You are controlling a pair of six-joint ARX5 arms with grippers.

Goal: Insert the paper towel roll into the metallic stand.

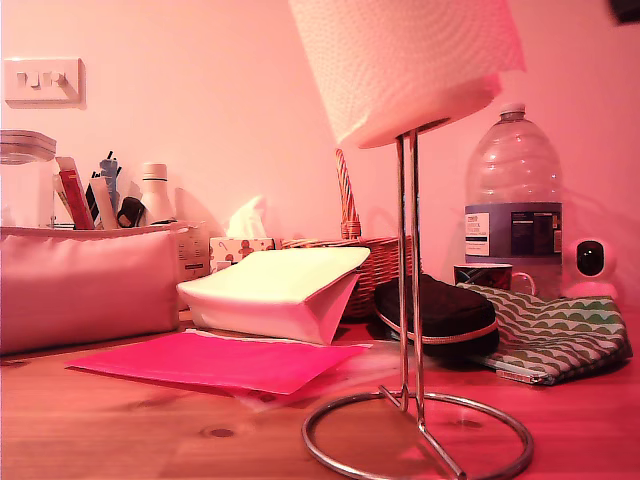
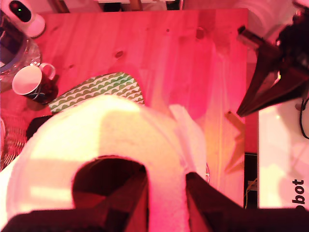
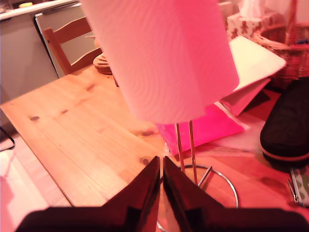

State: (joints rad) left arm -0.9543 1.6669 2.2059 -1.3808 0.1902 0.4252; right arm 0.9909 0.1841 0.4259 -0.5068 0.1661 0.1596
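Exterior view: large white embossed paper towel roll (image 1: 405, 65) tilted, raised off table, core over top of tall thin chrome wire stand (image 1: 412, 330); twin upright rods entering roll's underside. Ring base flat on wooden table (image 1: 120, 430). First wrist view: my first gripper (image 2: 166, 203) pinching roll wall, one finger inside core, other outside. Second wrist view: my second gripper (image 3: 161, 193) pressed together, empty, just beside ring base, below roll.

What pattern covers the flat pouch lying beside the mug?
Rows of green and white scallops on the pouch, clearest in the first wrist view.
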